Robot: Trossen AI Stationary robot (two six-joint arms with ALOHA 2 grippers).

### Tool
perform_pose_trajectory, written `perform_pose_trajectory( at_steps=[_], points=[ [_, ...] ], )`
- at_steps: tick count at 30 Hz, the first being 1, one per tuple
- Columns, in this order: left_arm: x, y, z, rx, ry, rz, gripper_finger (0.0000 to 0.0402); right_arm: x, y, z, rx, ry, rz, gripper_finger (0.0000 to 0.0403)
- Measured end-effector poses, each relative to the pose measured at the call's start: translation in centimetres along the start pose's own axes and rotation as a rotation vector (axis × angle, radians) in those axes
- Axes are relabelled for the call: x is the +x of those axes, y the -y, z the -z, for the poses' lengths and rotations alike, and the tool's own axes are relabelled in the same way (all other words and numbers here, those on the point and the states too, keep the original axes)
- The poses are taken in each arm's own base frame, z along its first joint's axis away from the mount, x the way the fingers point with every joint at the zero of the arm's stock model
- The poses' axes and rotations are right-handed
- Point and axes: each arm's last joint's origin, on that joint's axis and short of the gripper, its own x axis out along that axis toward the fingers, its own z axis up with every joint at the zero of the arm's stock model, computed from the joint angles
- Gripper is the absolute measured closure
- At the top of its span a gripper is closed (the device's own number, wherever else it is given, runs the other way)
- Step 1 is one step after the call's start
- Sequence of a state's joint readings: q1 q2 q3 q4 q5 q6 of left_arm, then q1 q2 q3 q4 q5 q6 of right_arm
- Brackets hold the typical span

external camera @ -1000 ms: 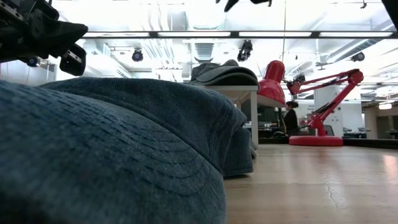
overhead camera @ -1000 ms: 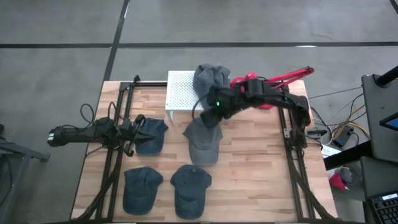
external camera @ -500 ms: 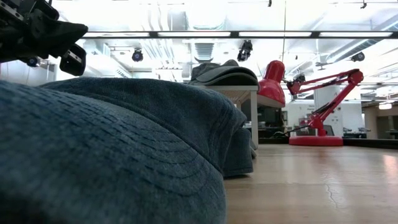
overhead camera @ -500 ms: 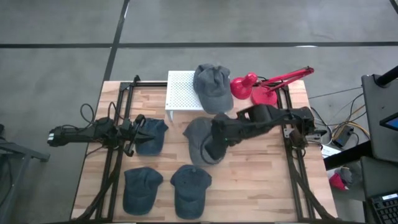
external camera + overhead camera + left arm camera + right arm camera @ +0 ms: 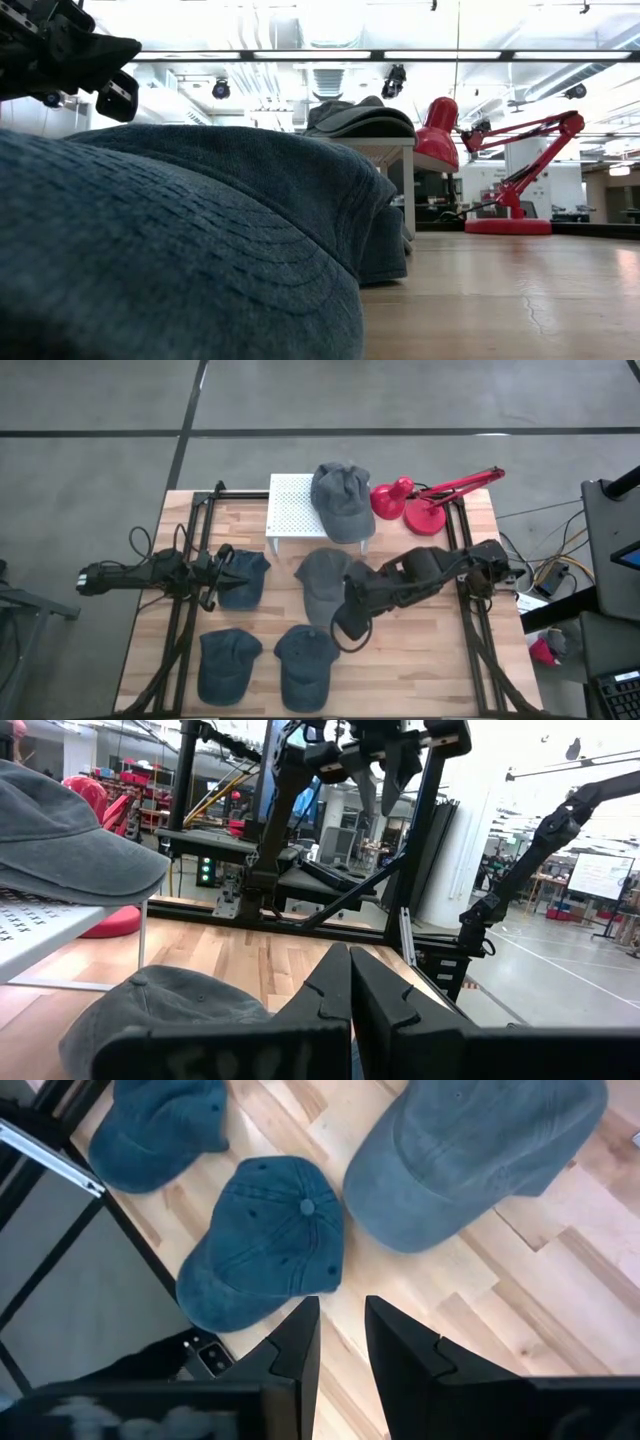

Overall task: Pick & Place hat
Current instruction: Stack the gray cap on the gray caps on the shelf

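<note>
Four caps [image 5: 325, 588] ring right gripper [image 5: 349, 628] — lamp [image 5: 420, 498] behind.

Dark jointed arms [image 5: 420, 575], seemingly cabled

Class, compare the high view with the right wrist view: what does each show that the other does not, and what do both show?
Only the high view shows the grey cotton cap on the white perforated stand, the red desk lamp and the left pincer. Only the right wrist view shows the right pincer slightly open. Both show the grey cap on the wooden table and the blue denim cap.
</note>
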State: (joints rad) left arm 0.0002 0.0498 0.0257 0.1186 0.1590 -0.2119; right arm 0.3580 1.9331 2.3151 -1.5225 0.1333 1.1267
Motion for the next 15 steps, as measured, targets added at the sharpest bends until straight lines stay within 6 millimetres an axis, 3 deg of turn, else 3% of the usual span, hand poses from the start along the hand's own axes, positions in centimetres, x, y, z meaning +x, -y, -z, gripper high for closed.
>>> perform_pose_trajectory(
  at_steps=[6,15],
  points=[
    [0.0,0.0,0.0,0.001,0.0,0.0,0.0401,1.2,0.0,0.6,0.047,-0.023,0.04,0.0314],
    [0.0,0.0,0.0,-0.003,0.0,0.0,0.0401,3.7,0.2,1.6,0.273,-0.051,0.131,0.0324]
  ],
)
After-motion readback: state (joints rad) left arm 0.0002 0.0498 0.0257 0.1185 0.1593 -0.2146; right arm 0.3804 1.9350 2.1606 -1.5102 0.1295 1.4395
